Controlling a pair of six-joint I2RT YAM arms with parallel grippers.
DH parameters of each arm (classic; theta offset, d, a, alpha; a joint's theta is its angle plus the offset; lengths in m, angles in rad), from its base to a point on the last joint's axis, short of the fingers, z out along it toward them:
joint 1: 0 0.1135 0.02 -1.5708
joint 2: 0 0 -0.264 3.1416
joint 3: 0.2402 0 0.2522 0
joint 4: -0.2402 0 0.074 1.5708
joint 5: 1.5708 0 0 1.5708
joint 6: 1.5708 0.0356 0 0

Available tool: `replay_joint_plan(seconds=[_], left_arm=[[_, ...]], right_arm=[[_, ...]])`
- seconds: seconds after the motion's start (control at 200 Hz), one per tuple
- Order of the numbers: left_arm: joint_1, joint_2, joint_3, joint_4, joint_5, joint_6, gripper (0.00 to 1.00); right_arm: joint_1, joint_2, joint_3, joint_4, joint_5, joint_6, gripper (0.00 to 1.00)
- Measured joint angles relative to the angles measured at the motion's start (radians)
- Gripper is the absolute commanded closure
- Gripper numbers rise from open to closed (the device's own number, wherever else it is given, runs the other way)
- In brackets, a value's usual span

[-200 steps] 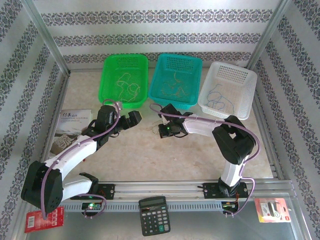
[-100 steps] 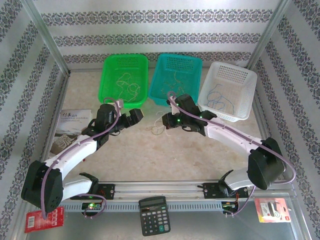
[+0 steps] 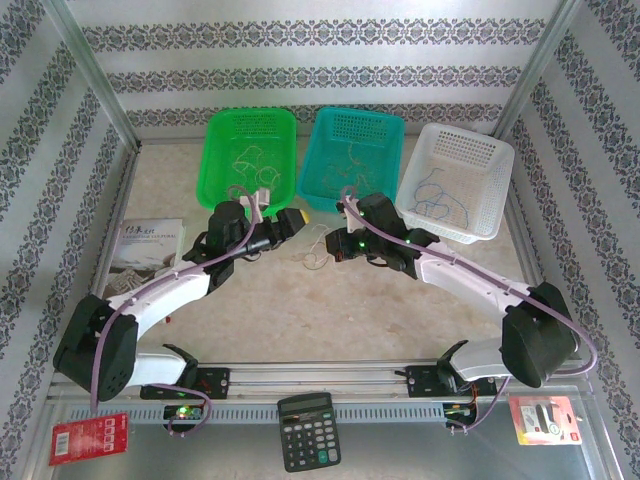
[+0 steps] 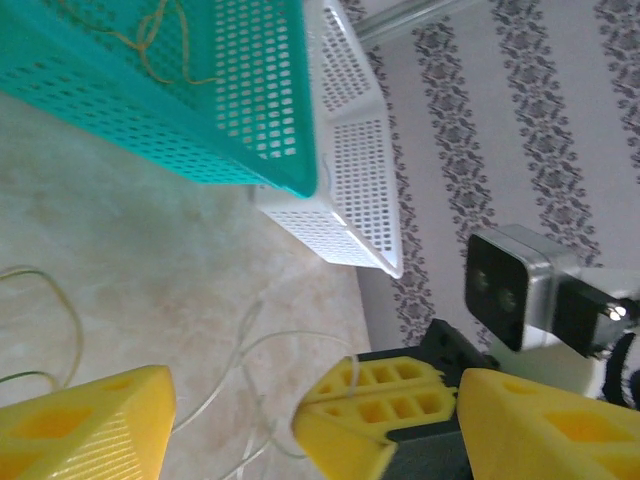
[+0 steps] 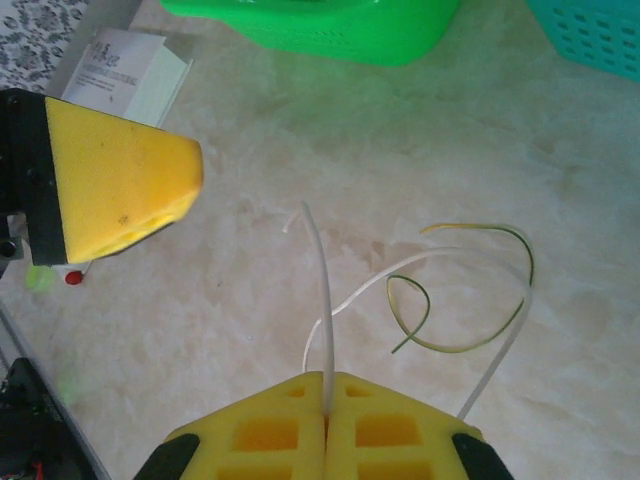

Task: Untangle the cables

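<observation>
Right gripper (image 5: 327, 378) clenched on whitish cable (image 5: 321, 280); yellow-green cable (image 5: 450, 350) loose on table (image 5: 250, 150) at its 2 o'clock. Left gripper (image 3: 288, 222) spread wide, seemingly empty, at its 10 o'clock.

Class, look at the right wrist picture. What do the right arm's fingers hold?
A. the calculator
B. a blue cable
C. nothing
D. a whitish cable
D: the right fingers are closed on a whitish cable, which runs out from between them over the table.
</observation>
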Motion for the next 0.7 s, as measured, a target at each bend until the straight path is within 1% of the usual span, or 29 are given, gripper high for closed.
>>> replay_joint_plan(seconds=[0.145,0.31,0.465,0.699], left_arm=[[-0.015,0.022,0.001,0.039,0.000,-0.016,0.33],[-0.031,0.051,0.002,0.065,-0.001,-0.030,0.35],[-0.045,0.070,0.008,0.082,-0.001,-0.036,0.40],[-0.047,0.073,0.026,0.095,-0.008,-0.042,0.50]], right_arm=[[0.000,-0.016,-0.010,0.035,-0.032,0.016,1.00],[-0.004,-0.028,-0.021,0.078,-0.067,0.039,1.00],[-0.013,-0.030,-0.029,0.109,-0.093,0.058,1.00],[-0.013,-0.030,-0.031,0.129,-0.127,0.077,1.00]])
